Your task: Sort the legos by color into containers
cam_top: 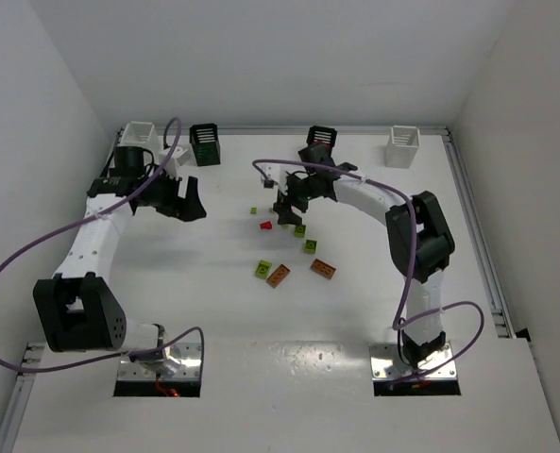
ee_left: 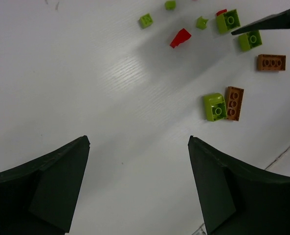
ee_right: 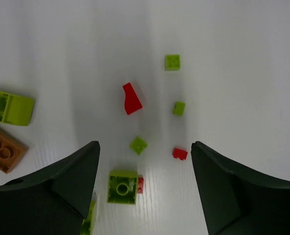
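We see the right fingers [ee_right: 56, 191] spread and empty above the scattered legos [ee_right: 131, 99] at mid-desk. The left fingers [ee_left: 52, 186], equally wide with nothing between them, hang at the legos' 10 o'clock. The four containers [cam_top: 205, 144] line the desk's [cam_top: 213, 302] 12 o'clock edge.

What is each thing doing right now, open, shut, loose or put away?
Left pincer: open, empty.
Right pincer: open, empty.
Small red plastic wedge brick: loose on table.
Orange-brown studded plastic bricks: loose on table.
Yellow-green studded plastic bricks: loose on table.
White slatted square bins: upright, open-topped.
Black slatted square bins: open-topped.
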`<state>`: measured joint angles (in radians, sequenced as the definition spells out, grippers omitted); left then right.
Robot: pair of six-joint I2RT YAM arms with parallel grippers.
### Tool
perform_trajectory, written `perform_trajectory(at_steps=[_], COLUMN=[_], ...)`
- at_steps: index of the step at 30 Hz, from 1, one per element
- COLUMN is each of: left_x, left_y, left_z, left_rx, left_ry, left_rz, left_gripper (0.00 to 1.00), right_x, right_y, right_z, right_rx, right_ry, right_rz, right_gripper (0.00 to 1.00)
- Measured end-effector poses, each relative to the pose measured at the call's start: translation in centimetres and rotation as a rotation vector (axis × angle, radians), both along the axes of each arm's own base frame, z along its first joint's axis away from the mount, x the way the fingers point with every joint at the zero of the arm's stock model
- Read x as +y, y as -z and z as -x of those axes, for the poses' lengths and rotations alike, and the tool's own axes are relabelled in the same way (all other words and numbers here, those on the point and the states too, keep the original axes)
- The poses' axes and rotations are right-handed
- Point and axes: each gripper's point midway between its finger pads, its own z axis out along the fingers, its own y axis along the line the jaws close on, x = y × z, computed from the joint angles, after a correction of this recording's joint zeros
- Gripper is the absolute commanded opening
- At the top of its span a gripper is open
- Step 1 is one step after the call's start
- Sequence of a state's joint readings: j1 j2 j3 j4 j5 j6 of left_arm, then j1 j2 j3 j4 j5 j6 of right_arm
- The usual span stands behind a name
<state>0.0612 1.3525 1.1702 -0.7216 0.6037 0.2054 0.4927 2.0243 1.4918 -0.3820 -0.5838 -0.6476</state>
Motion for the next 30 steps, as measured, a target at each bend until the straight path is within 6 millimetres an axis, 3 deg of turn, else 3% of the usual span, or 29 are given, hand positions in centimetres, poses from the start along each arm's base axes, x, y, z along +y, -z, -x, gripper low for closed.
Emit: perform_trajectory(at_steps=[5, 11, 15, 18, 23, 30], left_x=[0.2, -0.3, -0.3, -0.3, -0.3, -0.2], left_y=[1.0, 2.2, 2.1, 2.0, 2.1, 2.7], left_z=[-0.8, -0.8, -0.8, -0.8, -0.9, -1.0], left_rx=[0.039, 0.079, 0.074, 0.071, 0.074, 0.090], left_ry=[0.021, 0.057, 0.065, 0.064, 0.066, 0.066], left_rz=[0.017, 0.049, 0.059, 0.066, 0.073, 0.076], left_gripper=[0.88, 0.88, 0.88, 0.88, 0.88, 0.88], right_x=[2.2, 4.2, 4.9, 5.5, 6.4, 6.0], right_y=[1.2, 5.0, 6.9, 7.3, 7.1, 7.7], right_z=[1.1, 2.4, 2.3, 1.4, -0.1, 0.0], right_rx=[-0.047, -0.024, -0.010, -0.014, -0.047, -0.021], right_ry=[-0.098, -0.177, -0.197, -0.198, -0.197, -0.204], right_rz=[-0.006, 0.026, 0.044, 0.044, 0.035, 0.053], right_gripper=[0.79, 0.64, 0.59, 0.59, 0.50, 0.44])
